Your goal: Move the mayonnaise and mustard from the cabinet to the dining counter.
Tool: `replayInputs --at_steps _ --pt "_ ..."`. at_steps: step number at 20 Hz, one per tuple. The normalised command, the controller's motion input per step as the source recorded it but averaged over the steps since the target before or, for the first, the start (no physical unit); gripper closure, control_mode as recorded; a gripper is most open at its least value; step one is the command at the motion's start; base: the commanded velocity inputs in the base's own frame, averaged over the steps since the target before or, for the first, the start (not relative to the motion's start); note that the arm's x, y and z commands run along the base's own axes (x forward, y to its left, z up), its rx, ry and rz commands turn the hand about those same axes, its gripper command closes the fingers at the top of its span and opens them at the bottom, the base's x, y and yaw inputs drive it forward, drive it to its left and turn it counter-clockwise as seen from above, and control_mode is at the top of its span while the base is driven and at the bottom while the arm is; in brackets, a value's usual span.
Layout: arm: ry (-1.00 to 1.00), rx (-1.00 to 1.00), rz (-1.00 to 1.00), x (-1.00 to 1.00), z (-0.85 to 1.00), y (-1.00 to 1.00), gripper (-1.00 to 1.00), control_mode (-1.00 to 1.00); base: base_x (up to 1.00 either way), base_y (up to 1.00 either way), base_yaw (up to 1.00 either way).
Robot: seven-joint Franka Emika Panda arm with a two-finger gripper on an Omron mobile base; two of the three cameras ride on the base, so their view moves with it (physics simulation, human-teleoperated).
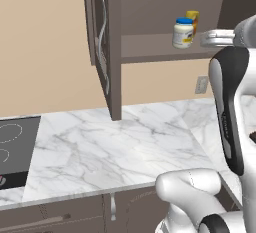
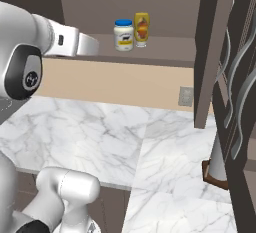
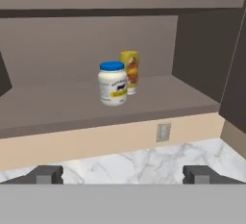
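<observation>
The mayonnaise (image 3: 113, 83) is sitting on the cabinet (image 3: 72, 103) shelf straight ahead of the hand (image 3: 123, 174), with the mustard (image 3: 129, 71) tucked just behind it, touching or nearly so. The left base view is showing a black cooktop (image 1: 15, 149) on the marble surface (image 1: 115, 147); the hand view isn't. The hand is hanging wide open, well short of both, gripping nothing.

Blue-lidded mayonnaise (image 3: 113, 83) and mustard (image 3: 129, 70) stand upright on cabinet (image 3: 72, 103) shelf.
</observation>
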Motion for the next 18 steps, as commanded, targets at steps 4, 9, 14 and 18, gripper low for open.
replayInputs --at_steps 4,9,14,18 --pt "0.00 0.00 0.00 0.41 0.00 0.05 -1.00 -1.00 0.00 0.00 0.00" --pt "0.00 0.02 0.00 0.36 0.10 0.00 -1.00 -1.00 0.00 0.00 0.00" --pt "0.00 0.00 -0.01 0.29 0.00 0.00 -1.00 -1.00 0.00 0.00 0.00" --pt "0.00 0.00 -0.03 0.26 0.00 0.00 -1.00 -1.00 0.00 0.00 0.00"
